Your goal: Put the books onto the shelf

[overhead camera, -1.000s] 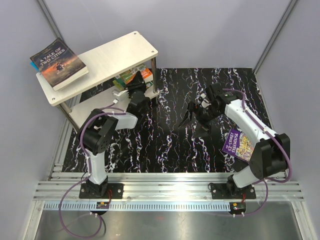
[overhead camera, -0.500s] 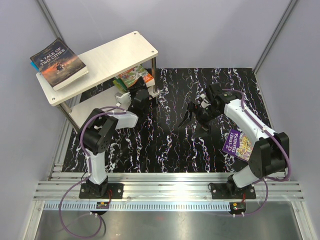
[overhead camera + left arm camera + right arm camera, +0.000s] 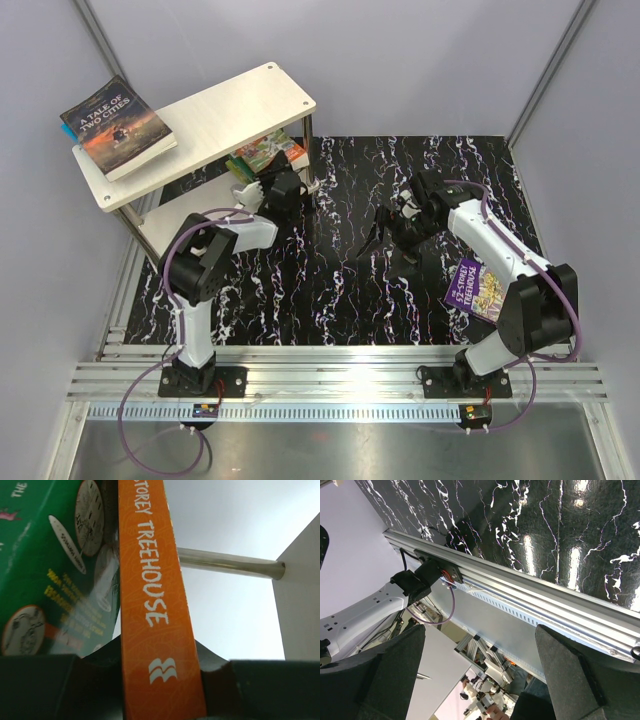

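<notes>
Dark book [image 3: 118,127] is laid on the shelf [image 3: 230,105] top, far left. Orange book [image 3: 155,605] is clamped in the left gripper [image 3: 281,186] at the lower tier, beside a green book [image 3: 45,555]. Purple book [image 3: 478,288] is not yet shelved, near right. Right gripper [image 3: 380,232] jaws are spread apart, empty.

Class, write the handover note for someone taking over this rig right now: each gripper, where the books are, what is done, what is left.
Left gripper: shut on the orange book by its spine, at the lower tier of the shelf, with the green book beside it.
Right gripper: open, empty, above the table.
Done: the dark book lies on top of the shelf.
Left: release the orange book; shelve the purple book lying on the table.
</notes>
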